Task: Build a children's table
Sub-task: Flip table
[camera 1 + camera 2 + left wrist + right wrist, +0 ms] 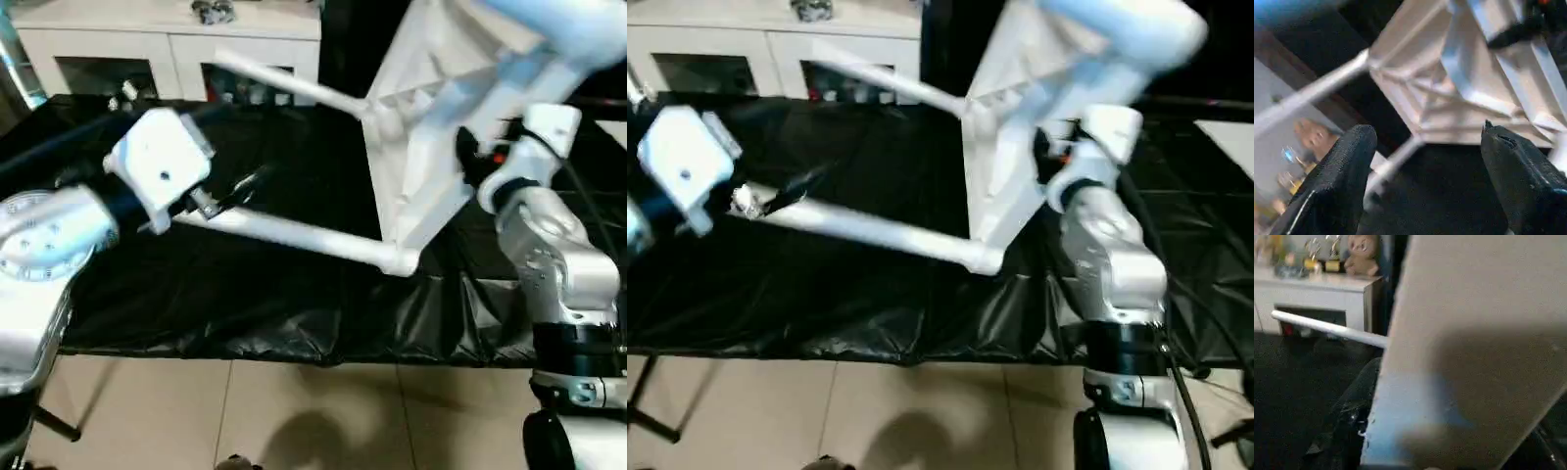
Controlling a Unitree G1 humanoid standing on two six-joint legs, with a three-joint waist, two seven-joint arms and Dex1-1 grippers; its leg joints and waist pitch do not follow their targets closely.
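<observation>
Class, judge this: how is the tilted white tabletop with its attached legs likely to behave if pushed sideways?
The tabletop probably stays stiff, given its ribbed underside. It looks light for its size. Standing on edge with long legs sticking out sideways, it would likely swing or tip.

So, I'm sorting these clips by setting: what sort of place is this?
Probably a furnished indoor room, perhaps a home-style test space. A white cabinet with glass doors stands behind the black-draped work table, a teddy bear and trinkets sit on top, and the floor is tiled.
</observation>
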